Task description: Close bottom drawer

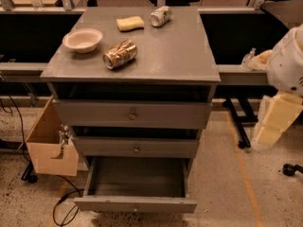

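The bottom drawer [135, 203] is the lowest of the grey cabinet's three and stands pulled far out, its inside bare. A small round knob sits on its short front. The middle drawer [136, 148] and the top drawer [132, 113] are pulled out only a little. My arm [286, 65] hangs at the right edge of the view. The gripper [266, 135] is at its pale lower end, to the right of the cabinet and apart from it, higher than the cabinet top.
On the cabinet top [175, 56] lie a bowl [82, 39], a crushed can [120, 54], a yellow sponge [130, 23] and a second can [160, 16]. A cardboard box [49, 148] stands at the left side. A cable [64, 207] lies on the floor. A black table leg [239, 126] stands to the right.
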Controlling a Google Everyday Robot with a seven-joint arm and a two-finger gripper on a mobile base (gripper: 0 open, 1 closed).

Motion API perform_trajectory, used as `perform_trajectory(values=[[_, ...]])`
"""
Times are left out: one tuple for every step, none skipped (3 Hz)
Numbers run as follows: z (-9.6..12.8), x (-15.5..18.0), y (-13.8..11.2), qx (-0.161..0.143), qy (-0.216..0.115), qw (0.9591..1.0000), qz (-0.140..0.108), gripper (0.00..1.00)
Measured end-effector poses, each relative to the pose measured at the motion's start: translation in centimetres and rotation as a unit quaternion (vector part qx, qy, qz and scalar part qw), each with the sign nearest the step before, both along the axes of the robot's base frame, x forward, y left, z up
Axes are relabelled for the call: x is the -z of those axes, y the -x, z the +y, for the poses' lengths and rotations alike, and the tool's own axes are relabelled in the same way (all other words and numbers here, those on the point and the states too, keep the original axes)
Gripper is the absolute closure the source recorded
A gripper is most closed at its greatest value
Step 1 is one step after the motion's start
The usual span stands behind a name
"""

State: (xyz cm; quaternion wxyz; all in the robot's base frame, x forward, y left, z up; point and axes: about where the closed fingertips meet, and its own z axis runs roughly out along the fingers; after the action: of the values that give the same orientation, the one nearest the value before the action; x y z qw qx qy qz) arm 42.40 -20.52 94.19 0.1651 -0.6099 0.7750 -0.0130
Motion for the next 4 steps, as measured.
perform_trajectory(values=[[2.0, 4.6, 1.8, -0.022, -0.02, 0.9995, 0.011, 0.0], [4.1, 10.6, 3.1, -0.049, -0.046, 0.9966, 0.047, 0.0], [6.1, 16.5, 4.1, -0.085, -0.075, 0.9891, 0.094, 0.0], [6.1, 16.6, 4.1, -0.085, -0.075, 0.989, 0.095, 0.0]])
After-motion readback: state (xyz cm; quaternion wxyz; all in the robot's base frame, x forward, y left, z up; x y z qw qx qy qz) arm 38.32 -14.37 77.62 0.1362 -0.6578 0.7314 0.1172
